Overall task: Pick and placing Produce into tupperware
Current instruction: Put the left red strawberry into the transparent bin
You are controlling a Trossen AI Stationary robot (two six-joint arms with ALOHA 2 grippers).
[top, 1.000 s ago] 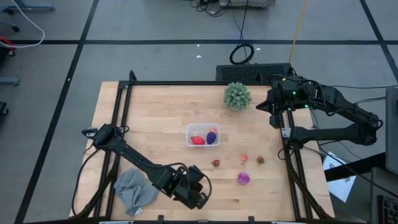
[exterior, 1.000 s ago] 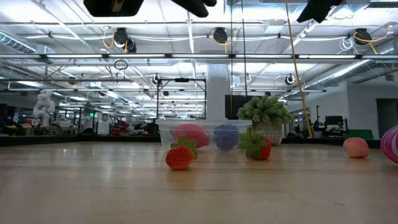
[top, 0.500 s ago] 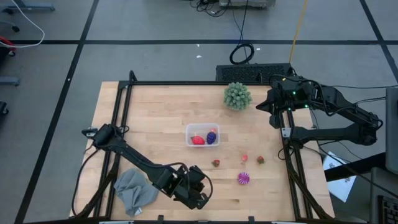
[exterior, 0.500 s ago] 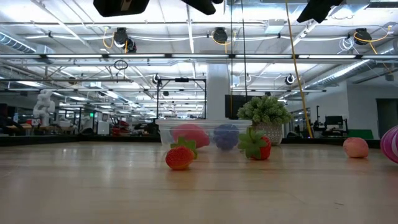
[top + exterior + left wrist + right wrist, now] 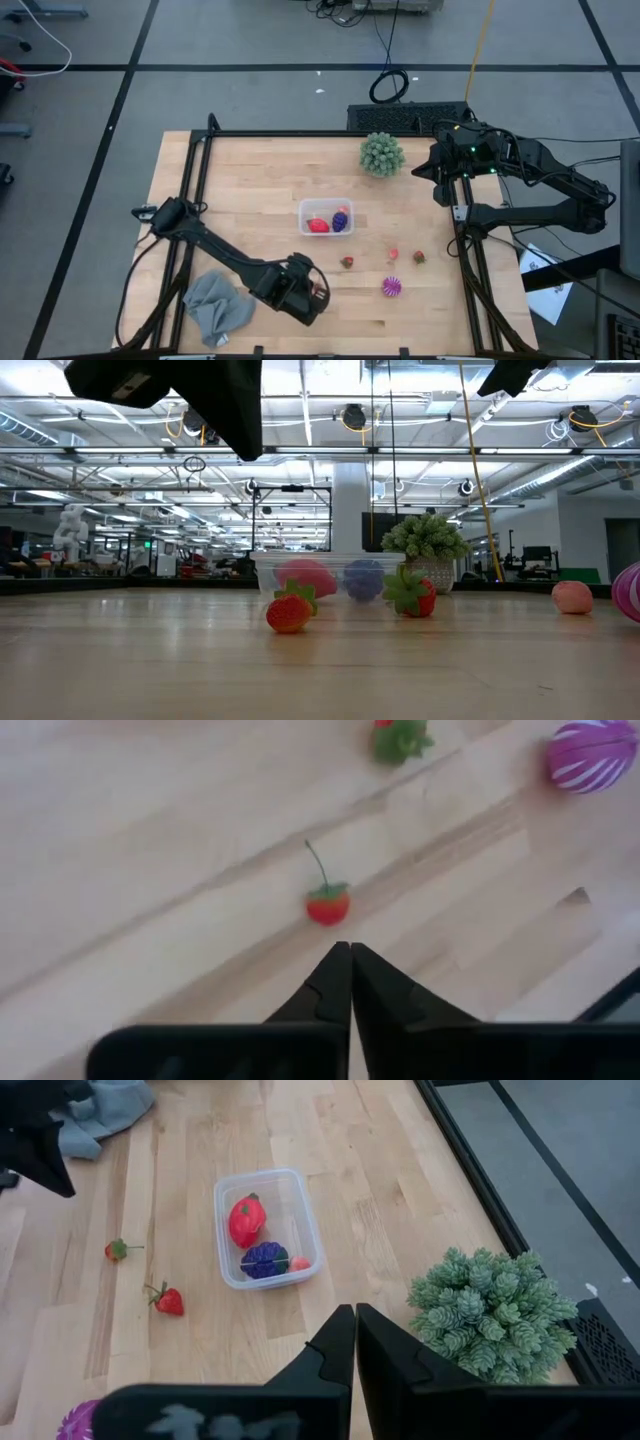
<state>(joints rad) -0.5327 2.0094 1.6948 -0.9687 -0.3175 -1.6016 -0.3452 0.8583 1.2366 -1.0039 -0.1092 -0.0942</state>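
Three pieces already sit in the tupperware [image 5: 326, 218] at mid-table: a red one, a dark purple one and a small pink one. Four remain on the wood toward my right: strawberry [image 5: 347, 262], pink piece [image 5: 393, 256], second strawberry [image 5: 419, 257], striped magenta piece [image 5: 391, 288]. My left gripper [image 5: 318, 292], pinched shut and empty, hovers over bare boards near the front edge; the right gripper [image 5: 354, 1320], also closed, waits beside the green spiky ball [image 5: 382, 154].
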